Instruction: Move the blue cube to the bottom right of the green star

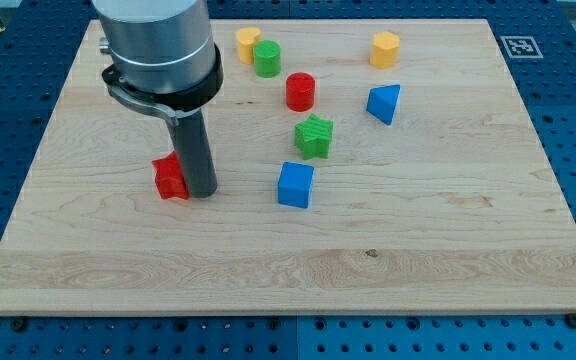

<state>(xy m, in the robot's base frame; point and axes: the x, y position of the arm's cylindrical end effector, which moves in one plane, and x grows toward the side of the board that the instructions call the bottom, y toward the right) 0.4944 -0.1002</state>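
The blue cube (pixel 295 185) lies near the board's middle, just below and slightly left of the green star (pixel 314 136). My tip (pixel 202 192) rests on the board at the view's left, touching the right side of a red block (pixel 171 177). The tip is well to the left of the blue cube, with bare wood between them. The arm's grey body hangs over the board's upper left.
A red cylinder (pixel 300 91) stands above the green star. A green cylinder (pixel 267 58) and a yellow block (pixel 247 43) sit near the top. A yellow block (pixel 385 48) and a blue triangular block (pixel 384 103) lie at the upper right. The wooden board (pixel 418 250) sits on a blue pegboard.
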